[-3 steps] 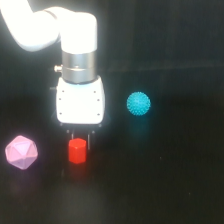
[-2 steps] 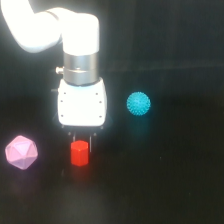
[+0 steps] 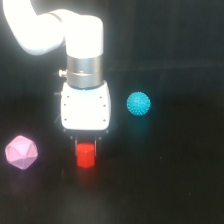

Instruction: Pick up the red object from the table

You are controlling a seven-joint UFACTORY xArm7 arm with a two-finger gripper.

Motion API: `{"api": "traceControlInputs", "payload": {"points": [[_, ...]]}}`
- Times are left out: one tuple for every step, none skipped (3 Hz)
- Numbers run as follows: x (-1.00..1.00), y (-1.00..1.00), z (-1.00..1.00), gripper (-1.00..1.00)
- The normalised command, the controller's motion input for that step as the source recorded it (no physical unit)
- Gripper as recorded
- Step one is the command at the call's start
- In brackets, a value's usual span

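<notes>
a white xarm6 arm hangs over the flat black matte counter [image 3: 180, 190], its boxy white head left of the centre of the frame and its fingers [image 3: 85, 145] dropped to either side of the small bright red-orange short cylinder [image 3: 85, 156], which sits below and left of centre. the dark fingers show only as thin stubs at the top corners of the red cylinder — the contact itself is dim and blurred, but they are closed on it, as it moves along with the gripper. the cylinder appears upright and held between the fingers, with no gap visible under it, though the dark surface makes that hard to judge. a cyan spiky ball [image 3: 138, 104] lies well apart at right of centre, and a pink faceted polyhedron [image 3: 21, 152] sits near the left edge; neither is in the way. by the look of it, the approach, alignment and grip are done — the cylinder now travels with the gripper.
</notes>
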Motion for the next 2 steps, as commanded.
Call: {"api": "traceControlInputs", "payload": {"points": [[1.0, 0.18, 0.25, -0.99], [0.69, 0.42, 0.87, -1.0]]}}
